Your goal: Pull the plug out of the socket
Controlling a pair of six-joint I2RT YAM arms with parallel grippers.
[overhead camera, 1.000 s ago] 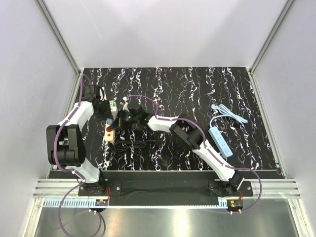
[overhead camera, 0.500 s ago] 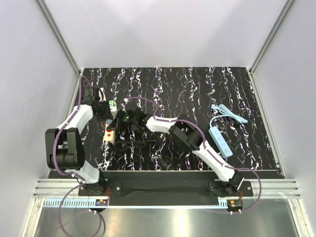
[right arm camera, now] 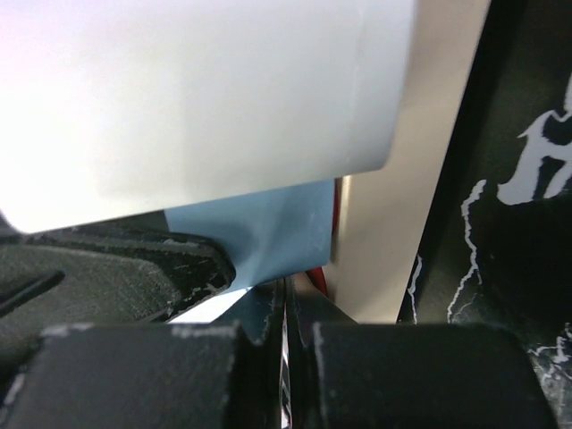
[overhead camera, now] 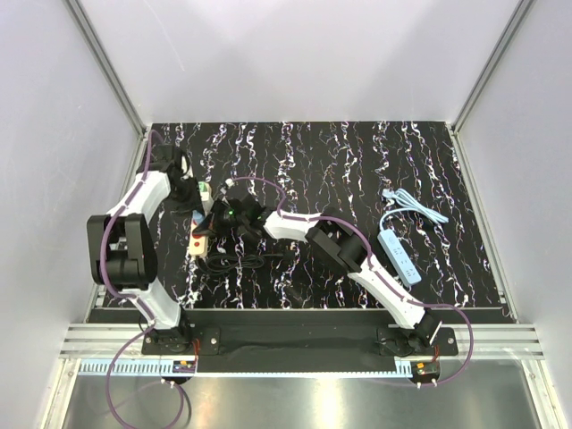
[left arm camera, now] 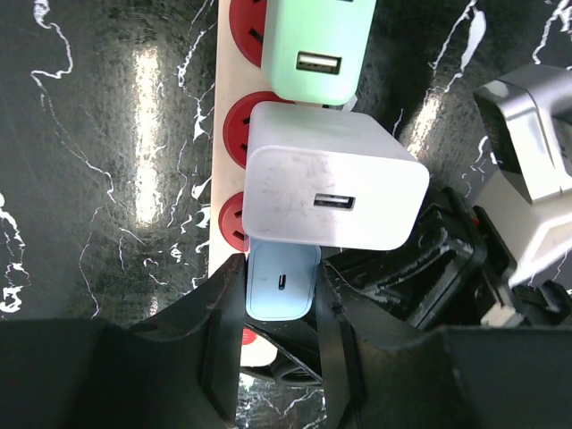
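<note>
The socket, a beige strip (left arm camera: 234, 80) with red round spots, lies at the table's left (overhead camera: 197, 243). Three adapters stand in it in a row. The white cube plug (left arm camera: 335, 192) is the middle one, and it fills the top of the right wrist view (right arm camera: 197, 89). My left gripper (left arm camera: 281, 277) is shut on the small light blue adapter (left arm camera: 281, 281) just below the plug, one finger on each side. My right gripper (right arm camera: 286, 308) is shut, its tips pressed against the strip (right arm camera: 393, 223) beside that blue adapter (right arm camera: 268, 228).
A mint green adapter (left arm camera: 317, 49) sits in the strip above the white plug. The strip's black cord (overhead camera: 237, 261) coils beside it. A light blue power strip (overhead camera: 399, 255) with a blue cord lies at the right.
My left arm's elbow and wrist have shifted slightly while its grip stays the same. The right gripper has turned a little.
</note>
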